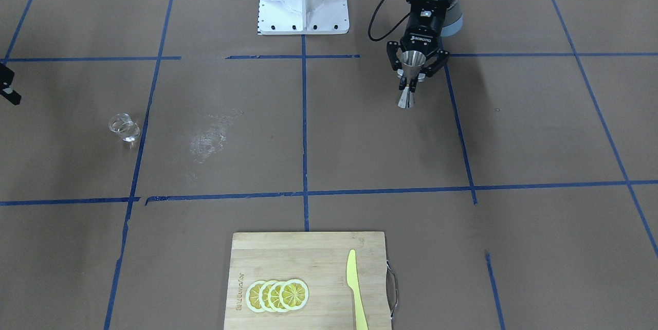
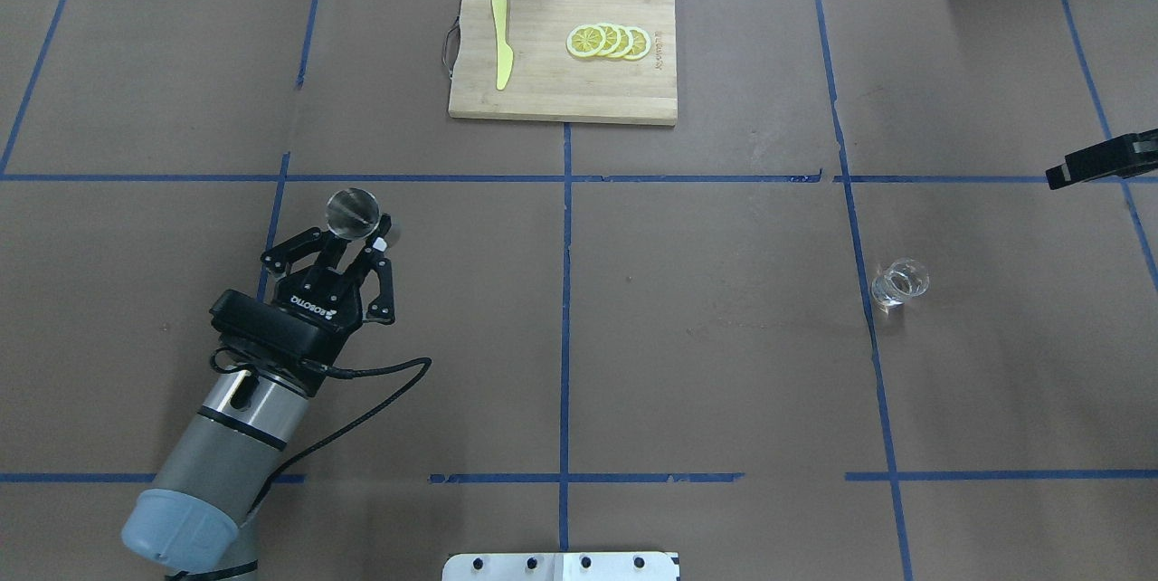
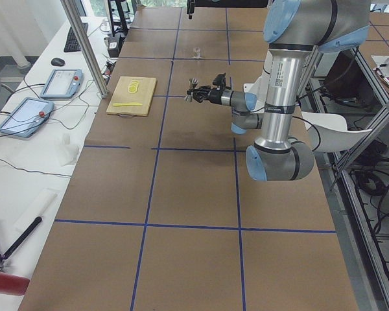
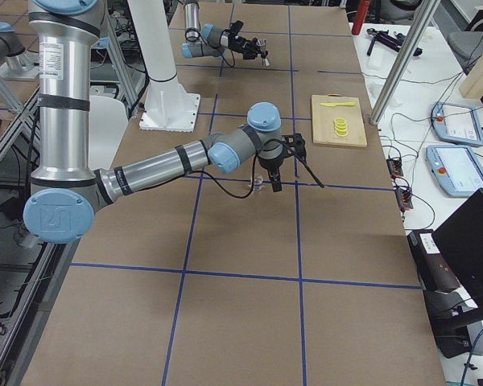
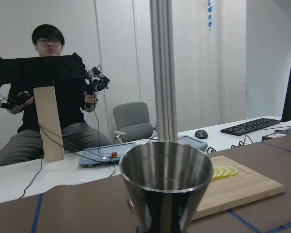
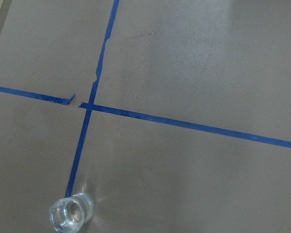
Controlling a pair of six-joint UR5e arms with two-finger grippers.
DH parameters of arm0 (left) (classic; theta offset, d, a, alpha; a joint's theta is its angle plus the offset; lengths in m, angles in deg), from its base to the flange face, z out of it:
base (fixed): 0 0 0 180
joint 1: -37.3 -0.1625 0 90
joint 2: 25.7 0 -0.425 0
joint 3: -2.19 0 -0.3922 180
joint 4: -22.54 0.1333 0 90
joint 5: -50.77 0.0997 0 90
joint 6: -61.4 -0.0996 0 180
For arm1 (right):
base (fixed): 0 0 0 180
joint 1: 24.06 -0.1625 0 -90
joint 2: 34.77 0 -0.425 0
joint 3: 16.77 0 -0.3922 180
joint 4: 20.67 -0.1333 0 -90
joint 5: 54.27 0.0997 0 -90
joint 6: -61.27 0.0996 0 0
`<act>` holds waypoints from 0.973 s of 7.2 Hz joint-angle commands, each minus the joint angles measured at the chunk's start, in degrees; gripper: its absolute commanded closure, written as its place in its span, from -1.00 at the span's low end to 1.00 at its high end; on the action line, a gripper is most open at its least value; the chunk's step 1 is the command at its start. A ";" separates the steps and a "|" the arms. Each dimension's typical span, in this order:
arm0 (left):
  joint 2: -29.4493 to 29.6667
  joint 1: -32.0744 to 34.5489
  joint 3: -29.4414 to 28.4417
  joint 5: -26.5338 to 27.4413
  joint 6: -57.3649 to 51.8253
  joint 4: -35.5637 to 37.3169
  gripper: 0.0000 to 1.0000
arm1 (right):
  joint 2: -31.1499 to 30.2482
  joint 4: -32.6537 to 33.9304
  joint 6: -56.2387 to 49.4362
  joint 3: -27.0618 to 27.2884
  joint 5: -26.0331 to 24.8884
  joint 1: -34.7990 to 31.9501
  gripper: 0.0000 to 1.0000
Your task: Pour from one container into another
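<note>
Jigger (image 1: 413, 61), stiff slick steel, is clamped at its waist by the left hand (image 1: 410, 81), upper right in the front view. Glass cup (image 1: 125, 128), fragile and slippery, stands free on the surface (image 1: 360, 155) at mid-left; grasp its wall squarely. The right hand is open and empty.

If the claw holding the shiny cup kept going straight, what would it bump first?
Probably the upright metal post beyond the cutting board: the left claw holding the jigger aims roughly there. It is well above the board, so it should pass over that.
</note>
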 commanded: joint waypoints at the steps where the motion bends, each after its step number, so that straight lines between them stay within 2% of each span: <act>1: 2.76 -0.55 -1.55 -1.93 -2.79 0.65 1.00 | -0.97 -5.82 7.96 0.41 -4.71 7.74 -1.00; 3: 5.66 -0.37 -4.63 -4.29 -2.44 2.04 1.00 | -1.06 -5.83 16.17 2.60 -7.72 12.84 -1.00; 5: 7.51 1.03 -4.64 -8.51 -2.00 5.12 1.00 | -0.97 -5.83 25.42 4.27 -15.95 20.83 -1.00; 7: 9.52 2.70 -4.64 -11.33 4.47 11.60 1.00 | -1.41 -5.83 29.40 4.45 -18.18 23.24 -1.00</act>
